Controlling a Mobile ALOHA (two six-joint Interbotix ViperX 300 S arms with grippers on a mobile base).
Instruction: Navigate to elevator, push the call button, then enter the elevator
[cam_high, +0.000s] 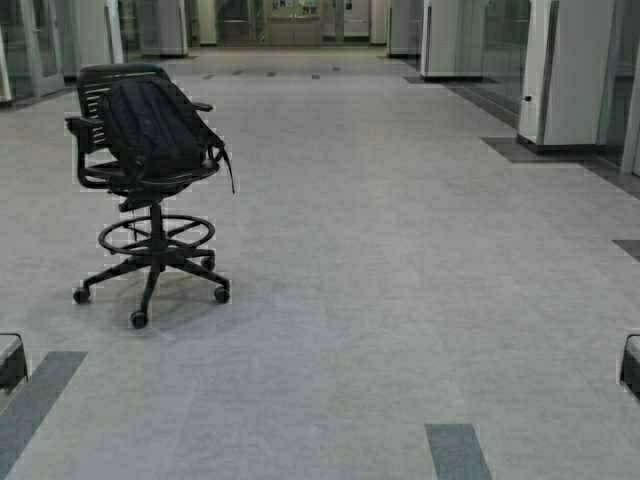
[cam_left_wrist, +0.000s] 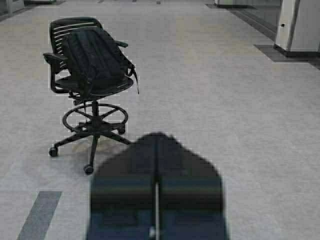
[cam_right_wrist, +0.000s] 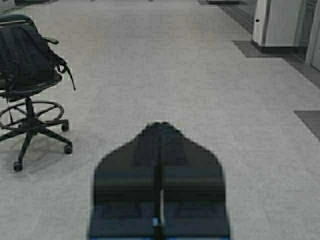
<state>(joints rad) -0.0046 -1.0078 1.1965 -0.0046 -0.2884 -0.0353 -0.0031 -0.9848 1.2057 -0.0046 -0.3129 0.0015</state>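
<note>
Grey carpeted hall (cam_high: 380, 260) lay ahead w/ black chair (cam_high: 148, 190) at left; left gripper (cam_left_wrist: 156, 145) & right gripper (cam_right_wrist: 160, 132) both held low, level, pointing fwd, fingers closed together.

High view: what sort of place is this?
Probably an office-building lobby or wide corridor: grey carpet tiles, glass-fronted partitions along the right, and a black swivel stool-chair carrying a backpack.

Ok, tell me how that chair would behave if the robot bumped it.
The chair would probably roll away, since it sits on casters. Its tall post and the backpack on the seat likely make it top-heavy, so a high shove might tip it.
</note>
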